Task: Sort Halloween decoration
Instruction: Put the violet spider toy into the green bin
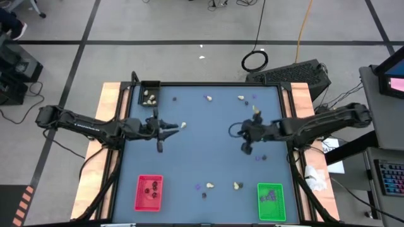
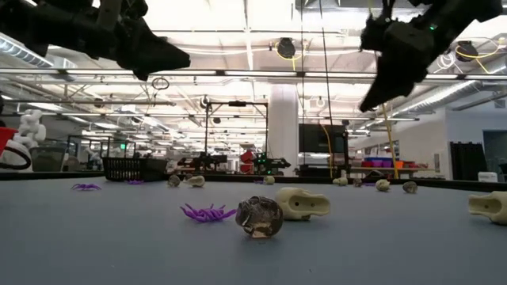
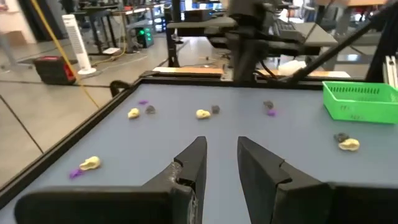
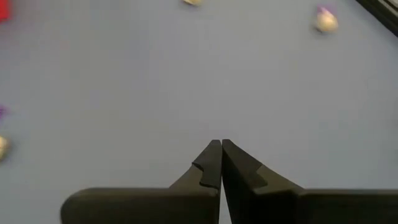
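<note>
- The blue-grey table (image 1: pixel 208 151) is seen with small trinkets scattered over its far side and near edge, several close to one another.
- The green tray (image 1: pixel 271 202) is placed at the near right corner; purple bits are seen in it.
- The red tray (image 1: pixel 149 192) is placed at the near left; a few black lumps are held in it.
- The black tray (image 1: pixel 150 94) is set at the far left corner, with cream lumps inside.
- The left gripper (image 1: pixel 169 133) is held over the table's left middle, its fingers apart with nothing between them.
- The right gripper (image 1: pixel 246 148) is held over the right middle, its fingers pressed together, empty.
- A cream lump (image 2: pixel 303 204) lies on its side beside a dark lump (image 2: pixel 259 217) and a flat purple bit (image 2: pixel 207 212).
</note>
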`<act>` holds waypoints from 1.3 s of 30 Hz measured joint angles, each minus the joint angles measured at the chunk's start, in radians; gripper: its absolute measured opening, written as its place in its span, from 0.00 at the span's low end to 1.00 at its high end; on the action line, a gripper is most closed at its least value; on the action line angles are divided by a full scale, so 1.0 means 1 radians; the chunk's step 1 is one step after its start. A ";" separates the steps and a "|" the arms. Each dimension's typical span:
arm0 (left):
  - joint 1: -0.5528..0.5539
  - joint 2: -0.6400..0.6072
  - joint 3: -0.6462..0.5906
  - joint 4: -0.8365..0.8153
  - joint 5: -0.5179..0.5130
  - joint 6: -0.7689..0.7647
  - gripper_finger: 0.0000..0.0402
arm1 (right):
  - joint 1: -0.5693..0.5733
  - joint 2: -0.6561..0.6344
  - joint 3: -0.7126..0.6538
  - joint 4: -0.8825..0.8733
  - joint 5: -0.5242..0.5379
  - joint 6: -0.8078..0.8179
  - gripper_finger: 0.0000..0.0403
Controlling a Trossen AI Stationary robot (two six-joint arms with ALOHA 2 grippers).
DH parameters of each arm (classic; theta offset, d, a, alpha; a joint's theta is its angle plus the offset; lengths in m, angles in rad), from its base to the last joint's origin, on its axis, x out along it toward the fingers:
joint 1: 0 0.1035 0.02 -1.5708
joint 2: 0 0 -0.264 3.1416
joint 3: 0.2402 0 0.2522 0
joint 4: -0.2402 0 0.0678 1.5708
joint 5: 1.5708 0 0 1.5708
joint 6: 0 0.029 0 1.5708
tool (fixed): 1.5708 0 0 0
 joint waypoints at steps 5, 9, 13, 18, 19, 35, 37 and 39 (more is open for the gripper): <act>-0.009 0.000 0.000 0.007 0.000 0.009 0.21 | -0.095 -0.030 0.000 -0.171 0.000 0.039 0.00; -0.009 0.000 0.000 0.010 0.000 0.007 0.21 | -0.186 -0.005 0.000 -0.251 -0.001 0.072 0.02; -0.009 0.000 0.000 0.017 0.000 0.007 0.21 | -0.301 0.030 0.000 -0.279 -0.044 0.106 0.12; -0.010 0.000 0.000 0.015 0.004 0.007 0.21 | -0.358 0.092 0.000 -0.314 -0.209 0.036 0.28; -0.010 0.000 0.000 0.015 0.005 0.007 0.21 | -0.357 0.099 0.000 -0.318 -0.225 0.025 0.30; -0.010 0.000 0.000 0.015 0.008 0.010 0.21 | -0.814 0.275 0.037 -0.108 -0.181 0.039 0.39; -0.010 0.000 0.000 0.015 0.008 0.013 0.21 | -0.861 0.326 0.082 -0.116 -0.181 0.035 0.39; -0.010 0.000 0.000 0.015 0.008 0.029 0.21 | -0.894 0.372 0.142 -0.145 -0.181 0.026 0.39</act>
